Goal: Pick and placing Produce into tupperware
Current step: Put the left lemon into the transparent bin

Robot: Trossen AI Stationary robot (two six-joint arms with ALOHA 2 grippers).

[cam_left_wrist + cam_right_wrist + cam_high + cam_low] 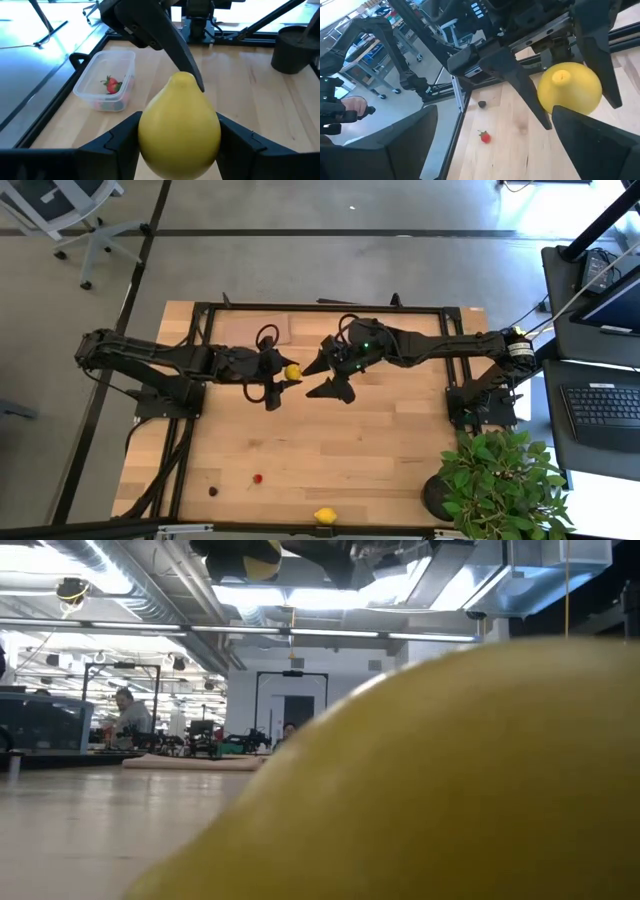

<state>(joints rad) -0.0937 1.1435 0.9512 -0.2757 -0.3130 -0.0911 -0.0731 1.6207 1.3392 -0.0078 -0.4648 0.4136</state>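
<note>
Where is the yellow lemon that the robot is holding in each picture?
High view: the held lemon sits mid-table in the left end effector.
Low view: a sliver of it shows at the top edge; the big yellow blur is a second lemon.
Left wrist view: it fills the bottom centre.
Right wrist view: upper right.
Shared landmark: the small red strawberry on the table.

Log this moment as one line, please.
left gripper: shut on yellow lemon, mid-table | right gripper: open beside it | clear plastic tub: one red strawberry inside
</note>
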